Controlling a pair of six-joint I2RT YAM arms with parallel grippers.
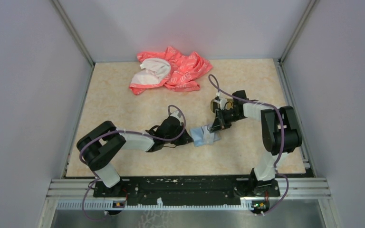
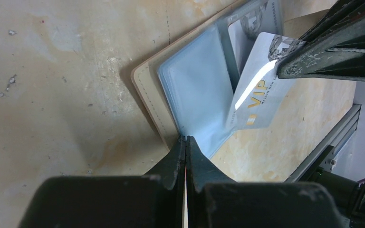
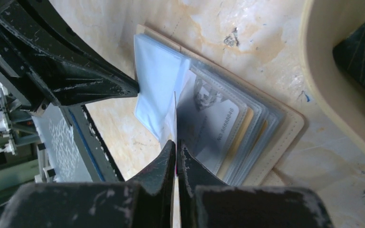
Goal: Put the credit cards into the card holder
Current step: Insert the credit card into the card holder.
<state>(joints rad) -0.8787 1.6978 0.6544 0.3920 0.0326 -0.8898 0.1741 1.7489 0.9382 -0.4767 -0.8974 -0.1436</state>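
Top view: the card holder (image 1: pixel 204 137) is lying open on the table (image 1: pixel 123 109), just toward 5 o'clock of its centre; the left gripper (image 1: pixel 189 138) is meeting it from 9 o'clock and the right gripper (image 1: pixel 214 128) from 1 o'clock; a pink cloth (image 1: pixel 171 71) is lying well apart at 12 o'clock.

Left wrist view: the left jaws are pressing together, pinching the free edge of a light-blue leaf of the holder and lifting it off the beige cover; at 2 o'clock the right gripper is gripping a silver credit card (image 2: pixel 261 95) lettered VIP, its lower part overlapping the leaf.

Right wrist view: the right jaws are pressing flat on that card, which is appearing edge-on as a thin line running toward 12 o'clock; its leading edge is lying at the gap between the lifted leaf and the clear pockets; whether it is entering a pocket cannot be told.

Progress, as a judgement: one numbered card (image 3: pixel 216 118) is already sitting in a clear pocket, so part of the work is looking done; the held card is at the mouth but not seated; a tan tray (image 3: pixel 313 71) at 2 o'clock is holding a black item (image 3: pixel 361 52), possibly a further card awaiting its turn; how many are remaining is not showing.
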